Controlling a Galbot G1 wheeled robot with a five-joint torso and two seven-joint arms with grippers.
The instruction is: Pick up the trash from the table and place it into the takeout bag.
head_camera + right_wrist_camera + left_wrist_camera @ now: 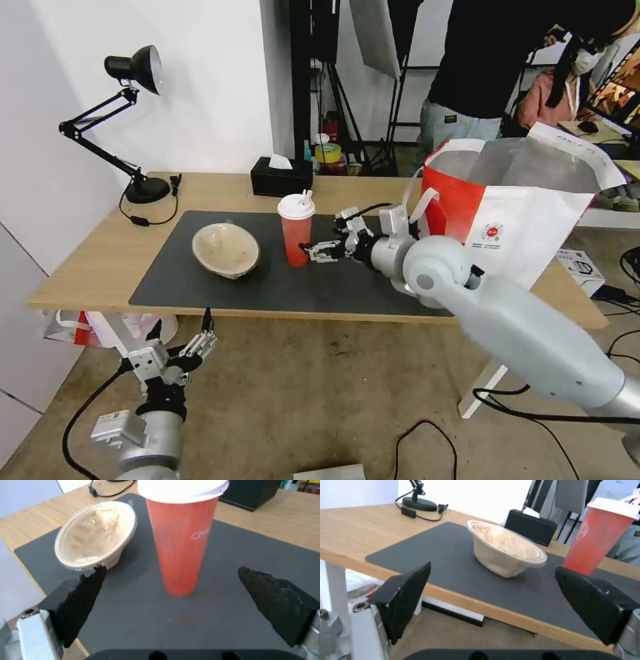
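The red drink cup (296, 230) with a white lid stands upright on the dark mat (200, 287) of the table (87, 267). My right gripper (321, 235) hovers just right of it, open, its fingers (83, 597) apart on either side of the cup (181, 542) without touching it. The beige paper bowl (225, 250) stands upright on the mat, left of the cup. My left gripper (183, 333) is held open in front of the table's front edge, facing the bowl (506, 547). The takeout bag (520, 213) stands open at the table's right end.
A black tissue box (280, 177) sits behind the mat, and a black desk lamp (133, 120) with its cable stands at the back left. A small white-and-red plastic bag (73, 327) lies under the table's left end. Cables trail on the floor at right.
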